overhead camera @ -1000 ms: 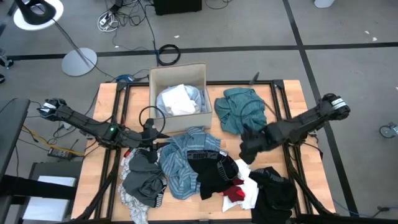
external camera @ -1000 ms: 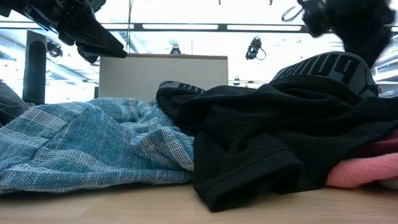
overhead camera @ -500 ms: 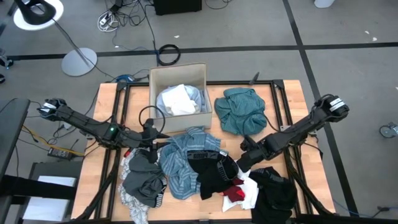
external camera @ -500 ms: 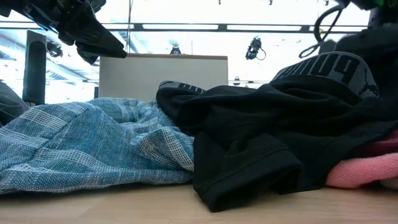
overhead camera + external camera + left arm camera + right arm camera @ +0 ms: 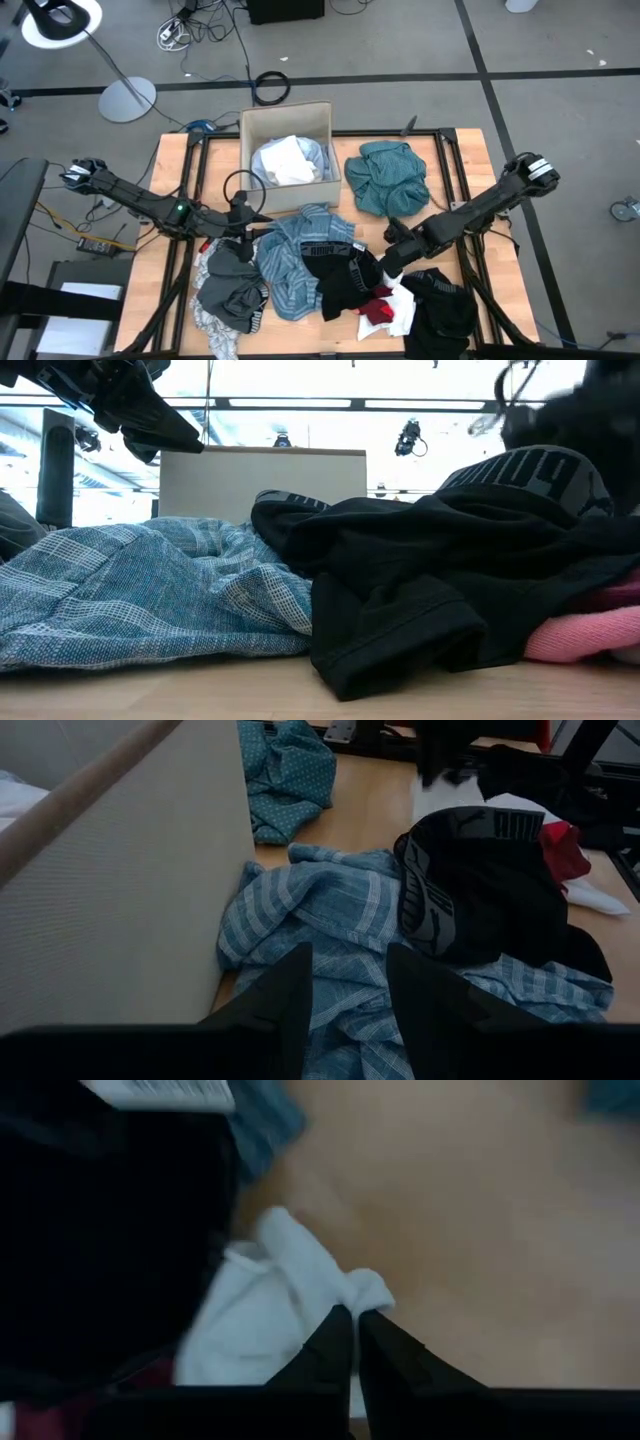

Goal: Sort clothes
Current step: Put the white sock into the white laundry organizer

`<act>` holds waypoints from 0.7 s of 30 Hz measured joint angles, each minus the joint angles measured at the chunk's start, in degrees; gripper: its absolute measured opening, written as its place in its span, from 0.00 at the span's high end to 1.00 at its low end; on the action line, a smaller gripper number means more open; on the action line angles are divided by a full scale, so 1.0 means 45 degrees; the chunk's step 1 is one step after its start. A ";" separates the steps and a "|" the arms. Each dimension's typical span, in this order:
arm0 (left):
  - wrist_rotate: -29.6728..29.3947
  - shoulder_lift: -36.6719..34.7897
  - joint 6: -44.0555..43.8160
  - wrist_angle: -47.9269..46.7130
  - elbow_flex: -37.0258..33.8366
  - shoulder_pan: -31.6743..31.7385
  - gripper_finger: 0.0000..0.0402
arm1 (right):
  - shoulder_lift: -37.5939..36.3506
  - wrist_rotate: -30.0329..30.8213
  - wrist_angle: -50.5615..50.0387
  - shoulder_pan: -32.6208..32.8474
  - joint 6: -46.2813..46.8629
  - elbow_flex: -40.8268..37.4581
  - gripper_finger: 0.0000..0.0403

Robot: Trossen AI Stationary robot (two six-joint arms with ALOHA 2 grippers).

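The clothes lie in a heap at the table's near middle: a blue-striped piece [image 5: 293, 258], a black piece [image 5: 345, 282], a grey piece [image 5: 230, 292], a red piece [image 5: 378, 312] and a white piece [image 5: 402, 305]. A teal piece [image 5: 390, 176] lies apart at the far right. My right gripper [image 5: 385, 267] is down at the heap's right side, shut on the white piece [image 5: 290, 1305]. My left gripper [image 5: 345, 982] hovers open above the blue-striped piece [image 5: 330, 925], beside the cardboard box [image 5: 290, 125]. My right gripper pinches a small bunched tip of the white piece [image 5: 368, 1292] between its two fingertips. The fingers slant down from the table's right side. The rest of the white piece lies slack on the table, partly under the black piece [image 5: 110, 1250].
The cardboard box holds white and light blue cloth [image 5: 288, 160]. Another black piece [image 5: 440, 305] lies at the near right. Bare wood [image 5: 455, 160] shows at the far right, and more at the far left [image 5: 195, 175].
My right gripper has come down and gone toward the table's near-left, from beside the teal piece to the white piece at the heap's right side. The clothes lie as before.
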 joint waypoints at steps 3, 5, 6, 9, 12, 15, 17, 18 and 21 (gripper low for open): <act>0.0005 0.0000 -0.0016 -0.0008 -0.0005 0.0000 0.66 | -0.0709 0.0999 -0.2223 0.0043 -0.0026 0.1534 0.99; 0.0005 0.0000 -0.0016 -0.0008 0.0000 0.0001 0.66 | -0.0963 0.1782 -0.3530 0.0040 -0.0059 0.2656 0.99; 0.0005 0.0000 -0.0013 -0.0008 0.0000 0.0001 0.66 | -0.1032 0.2156 -0.4077 0.0042 -0.0212 0.3214 0.99; 0.0018 0.0000 -0.0006 -0.0008 0.0000 0.0003 0.66 | -0.1105 0.3207 -0.4955 -0.0047 -0.1071 0.4822 0.99; 0.0019 0.0000 -0.0002 0.0019 0.0000 0.0002 0.66 | -0.1025 0.3664 -0.5028 -0.0577 -0.2719 0.6376 0.99; 0.0019 0.0000 0.0003 0.0021 0.0000 0.0000 0.66 | -0.0735 0.3967 -0.4938 -0.1386 -0.4583 0.7878 1.00; 0.0019 0.0000 0.0005 0.0035 0.0000 0.0005 0.66 | -0.0492 0.4132 -0.4547 -0.2031 -0.6037 0.8855 1.00; 0.0019 0.0000 0.0003 0.0069 0.0000 0.0005 0.66 | -0.0373 0.4176 -0.4272 -0.2394 -0.6773 0.9300 1.00; 0.0019 0.0000 0.0008 0.0091 -0.0001 0.0005 0.66 | 0.0016 0.4028 -0.2973 -0.3577 -0.9196 1.0620 1.00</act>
